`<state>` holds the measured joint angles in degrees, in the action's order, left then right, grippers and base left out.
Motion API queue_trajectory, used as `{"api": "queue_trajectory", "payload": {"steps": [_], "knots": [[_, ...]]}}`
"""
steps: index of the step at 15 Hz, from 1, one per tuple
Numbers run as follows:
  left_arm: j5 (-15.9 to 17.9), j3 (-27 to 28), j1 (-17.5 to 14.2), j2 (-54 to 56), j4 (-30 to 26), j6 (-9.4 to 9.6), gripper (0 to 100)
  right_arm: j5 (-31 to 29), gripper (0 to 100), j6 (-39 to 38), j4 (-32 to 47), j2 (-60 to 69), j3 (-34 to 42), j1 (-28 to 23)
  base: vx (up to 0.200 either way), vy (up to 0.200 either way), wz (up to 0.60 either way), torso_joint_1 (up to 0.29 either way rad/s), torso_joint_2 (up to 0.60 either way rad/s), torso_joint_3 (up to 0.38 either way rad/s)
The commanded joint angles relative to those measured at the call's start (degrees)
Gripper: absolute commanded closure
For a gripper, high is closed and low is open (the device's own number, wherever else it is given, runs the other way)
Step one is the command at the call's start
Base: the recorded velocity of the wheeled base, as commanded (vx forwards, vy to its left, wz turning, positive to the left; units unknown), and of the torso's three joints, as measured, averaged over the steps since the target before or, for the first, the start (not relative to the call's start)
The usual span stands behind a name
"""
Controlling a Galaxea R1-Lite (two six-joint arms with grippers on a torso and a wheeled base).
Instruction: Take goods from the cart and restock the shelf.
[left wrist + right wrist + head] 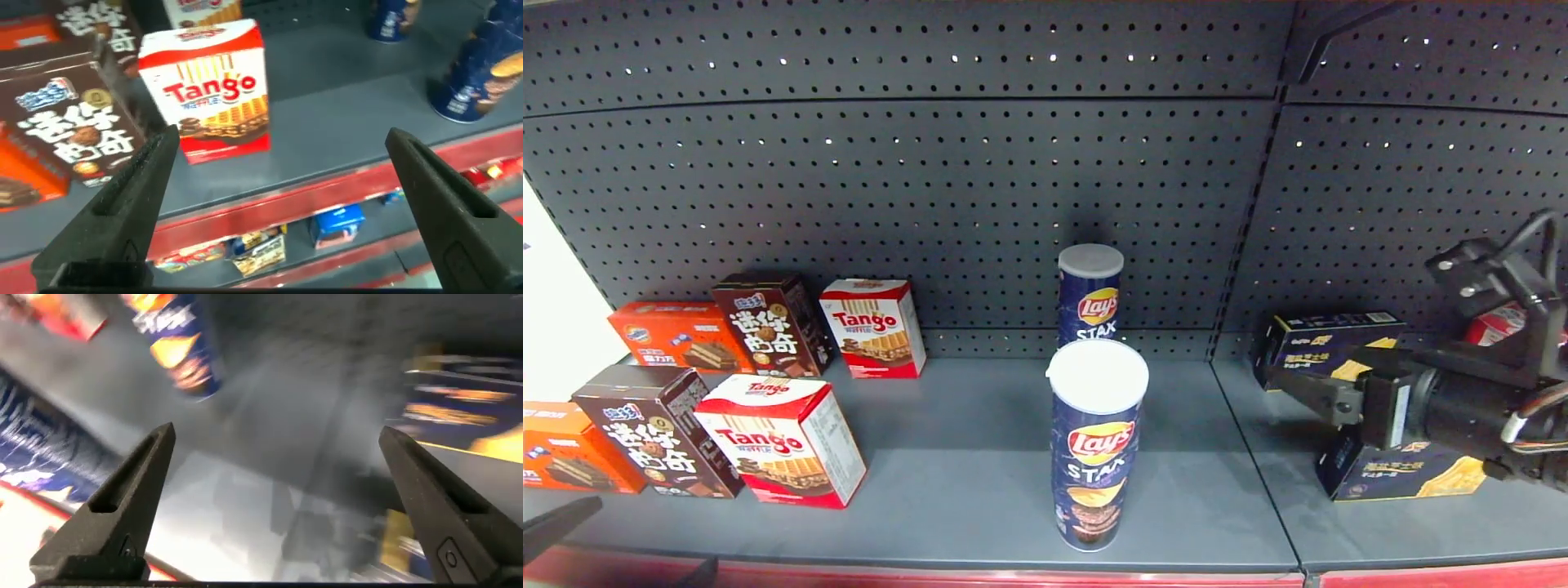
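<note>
Hovering at three o'clock of the front chip can (1097, 445), which stands upright on the shelf (964, 478), the right claw (276, 433) gapes wide and empty; the can, likely light, stiff and slick, suits a mid-body grip.

Pegboard back panel (980, 188): dk grey, upper frame.
Black bracket (1339, 37): upper rt corner.
Orange boxes (678, 335), brown cookie boxes (772, 322), red/white wafer boxes (874, 327): 2 ea., lower left, in front/rear rows.
Navy boxes (1327, 339): 2, rt side.
</note>
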<state>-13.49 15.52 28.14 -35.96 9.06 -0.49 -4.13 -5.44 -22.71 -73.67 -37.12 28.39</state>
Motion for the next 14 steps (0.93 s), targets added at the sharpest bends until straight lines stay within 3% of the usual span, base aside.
{"api": "queue_trajectory", "payload": {"steps": [1,3,6,9,12,13,14], "knots": [[-2.59,-1.54,-0.01,2.39,0.00,-0.04,0,0.35,0,-0.01,-0.05,9.95,3.37,-8.53,0.000,0.000,0.00,0.000,0.00,0.000],[-5.23,-3.65,-0.71,3.97,0.00,-0.13,0,1.14,0,-0.01,-0.05,15.92,7.41,-14.24,0.000,0.000,0.00,0.000,0.00,0.000],[-5.31,-4.44,-7.75,5.64,0.00,-0.83,0,1.14,0,-0.01,0.21,24.01,12.51,-18.99,0.000,0.000,0.00,0.000,0.00,0.000],[-5.40,-8.14,-11.70,9.95,-0.27,-0.83,0,0.97,0,-0.01,0.30,31.57,19.72,-24.79,0.000,0.000,0.00,0.000,0.00,0.000],[-5.23,-9.37,-18.82,19.18,-10.38,-0.74,0,-0.53,0,0.08,6.01,42.29,25.87,-24.96,0.000,0.000,0.00,0.000,0.00,0.000],[-5.23,-9.37,-19.52,23.22,-14.77,-0.74,0,-0.53,0,0.08,9.35,45.63,25.87,-24.79,0.000,0.000,0.00,0.000,0.00,0.000],[-5.23,-9.37,-19.52,23.22,-14.77,-0.74,0,-0.53,0,0.08,9.35,45.63,25.87,-24.79,0.000,0.000,0.00,0.000,0.00,0.000]]}}
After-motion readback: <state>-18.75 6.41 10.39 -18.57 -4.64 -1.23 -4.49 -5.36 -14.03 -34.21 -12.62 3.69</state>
